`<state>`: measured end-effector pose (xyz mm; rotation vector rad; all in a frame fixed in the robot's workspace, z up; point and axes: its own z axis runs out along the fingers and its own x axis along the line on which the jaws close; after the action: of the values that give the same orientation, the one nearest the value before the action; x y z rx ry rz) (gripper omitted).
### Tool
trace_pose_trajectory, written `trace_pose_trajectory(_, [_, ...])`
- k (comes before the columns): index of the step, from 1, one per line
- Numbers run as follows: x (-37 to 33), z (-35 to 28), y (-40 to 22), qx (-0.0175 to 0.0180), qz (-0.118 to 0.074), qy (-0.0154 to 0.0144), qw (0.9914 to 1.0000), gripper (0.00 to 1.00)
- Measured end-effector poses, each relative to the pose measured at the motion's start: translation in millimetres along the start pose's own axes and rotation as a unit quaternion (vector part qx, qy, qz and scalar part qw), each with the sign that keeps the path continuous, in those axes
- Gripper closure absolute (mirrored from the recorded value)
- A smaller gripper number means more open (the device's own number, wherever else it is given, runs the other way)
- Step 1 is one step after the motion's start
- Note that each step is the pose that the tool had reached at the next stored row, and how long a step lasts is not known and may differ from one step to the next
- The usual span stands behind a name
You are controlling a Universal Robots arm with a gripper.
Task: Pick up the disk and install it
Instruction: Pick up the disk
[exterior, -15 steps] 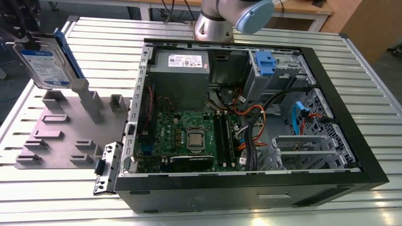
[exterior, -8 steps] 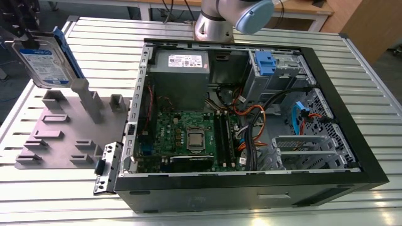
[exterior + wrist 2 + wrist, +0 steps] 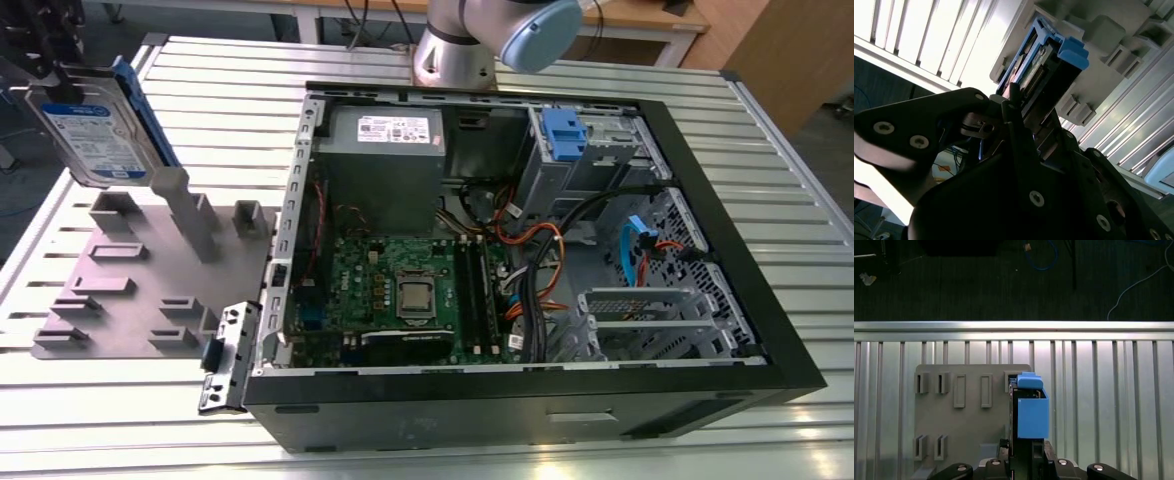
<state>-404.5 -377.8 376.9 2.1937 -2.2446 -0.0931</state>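
A slatted silver metal table (image 3: 787,200) catches glare, brightest at ten o'clock in the exterior view (white bands on the ribs). At twelve o'clock stands a pale wooden bench (image 3: 641,15), at one o'clock a wooden panel (image 3: 787,60). In the first wrist view, dark floor (image 3: 954,285) with loose cables (image 3: 1041,260) lies beyond the table.

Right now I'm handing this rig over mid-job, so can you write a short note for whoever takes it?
Gripper: shut on the disk, which it holds upright above the grey fixture plate, at the exterior view's left.
Computer case: open, beside the plate on the exterior view's right.
Done: the disk is picked up and seems clear of the plate.
Left: the disk is not yet in the case.
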Motion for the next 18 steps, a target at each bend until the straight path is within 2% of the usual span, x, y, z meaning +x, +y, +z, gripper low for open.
trace_pose_trajectory(4, [-0.1,-2.0,0.0,-0.0002,0.0,0.0,1.0,0.65])
trace_pose_trajectory(12, [-0.6,-15.5,0.7,0.0,0.0,-0.0002,1.0,0.65])
trace_pose_trajectory(18, [-0.9,-22.5,1.0,0.0,0.0,-0.0002,1.0,0.65])
